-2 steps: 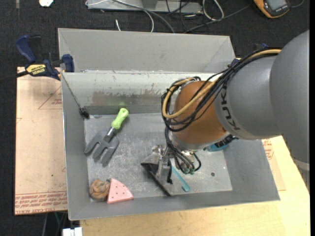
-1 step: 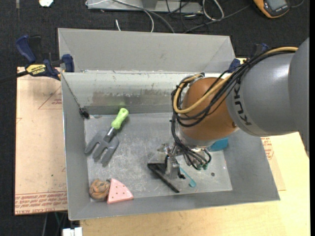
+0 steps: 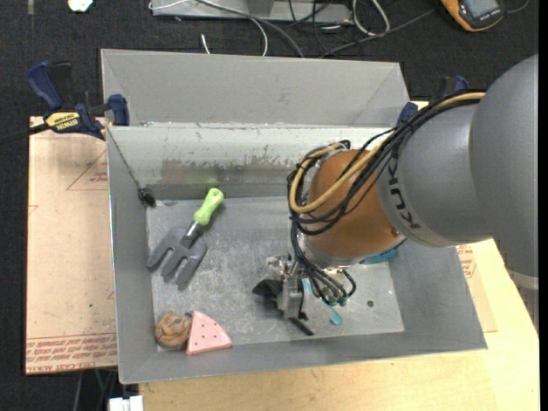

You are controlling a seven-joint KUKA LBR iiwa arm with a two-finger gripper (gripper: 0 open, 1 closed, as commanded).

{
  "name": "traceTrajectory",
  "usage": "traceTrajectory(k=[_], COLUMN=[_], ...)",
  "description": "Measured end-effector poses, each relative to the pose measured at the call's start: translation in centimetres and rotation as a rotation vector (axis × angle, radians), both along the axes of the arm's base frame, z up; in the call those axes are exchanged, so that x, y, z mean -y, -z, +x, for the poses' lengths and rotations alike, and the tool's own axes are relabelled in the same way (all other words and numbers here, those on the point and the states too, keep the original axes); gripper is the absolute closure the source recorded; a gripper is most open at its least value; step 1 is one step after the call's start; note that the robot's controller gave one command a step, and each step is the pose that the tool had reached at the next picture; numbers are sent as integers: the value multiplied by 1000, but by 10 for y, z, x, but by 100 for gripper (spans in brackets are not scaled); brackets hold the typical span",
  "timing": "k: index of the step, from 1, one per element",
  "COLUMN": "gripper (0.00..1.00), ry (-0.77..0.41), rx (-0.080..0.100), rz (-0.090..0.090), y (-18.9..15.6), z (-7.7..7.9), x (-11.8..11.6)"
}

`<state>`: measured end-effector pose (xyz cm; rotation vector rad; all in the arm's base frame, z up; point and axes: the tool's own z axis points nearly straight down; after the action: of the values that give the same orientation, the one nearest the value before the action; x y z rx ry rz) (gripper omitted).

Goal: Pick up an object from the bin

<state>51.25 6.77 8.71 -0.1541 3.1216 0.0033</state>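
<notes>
My gripper [image 3: 283, 307] hangs low over the front middle of the bin floor, under the orange wrist cover. Its two black fingers [image 3: 265, 291] stand apart, open, with nothing visible between them. A small teal piece [image 3: 336, 317] peeks out just right of the gripper, mostly hidden by it. To the left lies a grey hand fork with a green handle [image 3: 183, 245], well apart from the gripper. A pink wedge [image 3: 206, 335] and a brown round lump [image 3: 173, 329] sit side by side in the front left corner.
The large grey arm and its looped cables cover the right half of the bin. Bare floor lies between the hand fork and the gripper. The bin's slanted back wall rises behind the fork.
</notes>
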Motion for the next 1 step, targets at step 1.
traceTrajectory(k=[1], gripper=[0], ry=[-73], rx=[4], rz=[-6], y=[7], z=[6], x=[-4])
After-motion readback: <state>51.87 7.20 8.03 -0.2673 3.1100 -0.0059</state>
